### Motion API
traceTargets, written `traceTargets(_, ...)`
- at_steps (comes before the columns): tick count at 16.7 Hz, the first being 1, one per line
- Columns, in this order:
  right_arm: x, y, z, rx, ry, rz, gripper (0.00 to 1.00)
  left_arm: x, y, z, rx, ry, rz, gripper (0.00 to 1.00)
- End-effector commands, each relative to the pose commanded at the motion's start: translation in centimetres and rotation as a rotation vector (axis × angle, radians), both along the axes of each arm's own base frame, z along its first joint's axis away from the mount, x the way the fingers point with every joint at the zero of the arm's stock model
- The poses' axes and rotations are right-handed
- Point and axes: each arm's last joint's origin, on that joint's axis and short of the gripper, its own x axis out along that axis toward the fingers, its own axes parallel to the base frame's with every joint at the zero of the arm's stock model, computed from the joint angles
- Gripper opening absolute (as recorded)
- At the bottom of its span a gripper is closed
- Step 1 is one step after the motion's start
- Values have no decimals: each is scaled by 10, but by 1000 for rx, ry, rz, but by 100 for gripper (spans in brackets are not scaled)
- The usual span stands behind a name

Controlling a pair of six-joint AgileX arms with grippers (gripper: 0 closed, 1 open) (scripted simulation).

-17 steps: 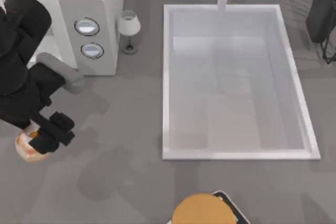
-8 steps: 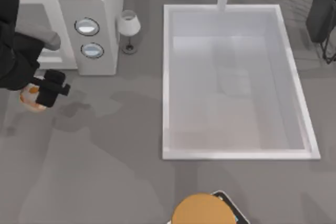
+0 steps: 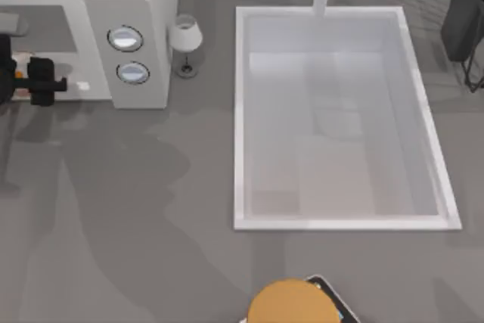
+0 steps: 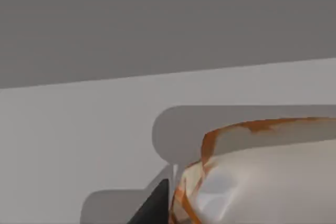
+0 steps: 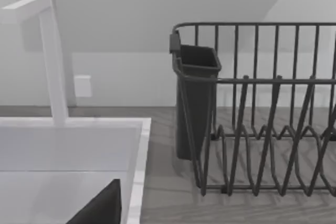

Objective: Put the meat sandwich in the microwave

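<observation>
one grey counter (image 3: 151, 209) bears microwave (image 3: 128, 5) and sink (image 3: 340, 221); left tool (image 3: 38, 81) pinches the meat sandwich (image 4: 262, 177).

No text, label, brand, number or sign can be read in any of the views. The microwave (image 3: 128, 5) at the top view's far left corner of the table has two round dials (image 3: 125, 38) on its side panel, and their faces bear no legible markings. A small white plate (image 5: 83, 86) on the back wall beside the faucet (image 5: 52, 56) is blank.
</observation>
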Motion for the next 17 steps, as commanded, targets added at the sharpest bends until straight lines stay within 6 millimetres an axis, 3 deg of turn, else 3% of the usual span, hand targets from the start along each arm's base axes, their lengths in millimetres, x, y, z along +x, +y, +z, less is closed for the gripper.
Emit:
traceTargets(7, 0, 0, 0, 0, 0, 0, 100, -13, 17, -27, -68, -250, 51, 0)
traceTargets(17, 0, 0, 0, 0, 0, 0, 100, -10, 16, -27, -74, -288, 45, 0)
